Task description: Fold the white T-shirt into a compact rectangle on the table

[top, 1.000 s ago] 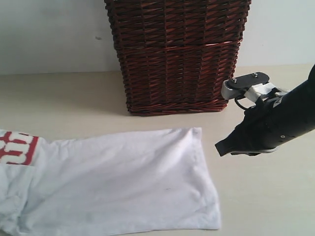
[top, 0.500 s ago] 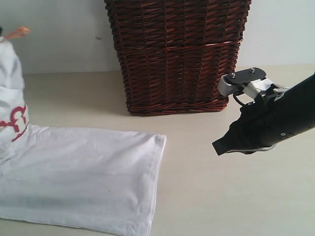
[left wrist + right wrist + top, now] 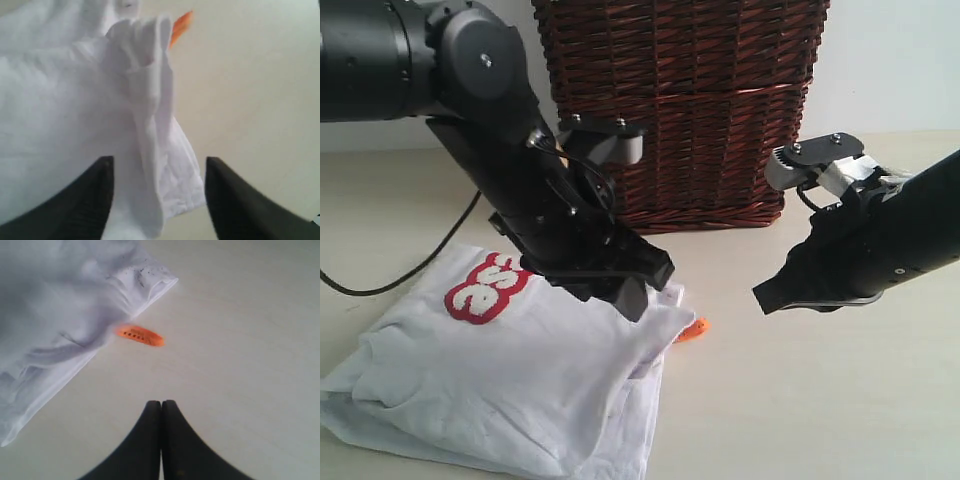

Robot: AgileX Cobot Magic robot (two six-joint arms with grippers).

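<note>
Exterior view. The shirt point(image 3: 510, 390) lies on the table point(image 3: 840, 400) in the lower left of the frame, doubled over into a loose, uneven stack, with its red lettering point(image 3: 485, 290) facing up near the upper left of the stack. Its orange tag point(image 3: 690, 330) pokes out at the right edge onto bare table. The basket point(image 3: 680, 110) stands behind it at upper centre, apart from the cloth.

Left gripper point(image 3: 630, 285). It moves well above the stack's upper right corner. In the left wrist view its jaws stand parted, and a ridge of bunched cloth runs between them. Neither finger visibly pinches the ridge, so the cloth appears to be let go rather than held.

Right gripper point(image 3: 765, 298). It hovers at centre right, well clear of the shirt. In the right wrist view its fingers are pressed together on nothing, and the tag point(image 3: 140, 335) lies on the table ahead of them.

Step in hand, as judged. One fold is laid and the left gripper is at the point of release. The result is a rumpled heap rather than a rectangle, with a ragged lower right edge.

Next move, as judged. The left gripper must stay clear of the ridge so that no cloth drags with it. The corners then need squaring and a further fold. The right gripper must first spread its fingers before taking an edge.
</note>
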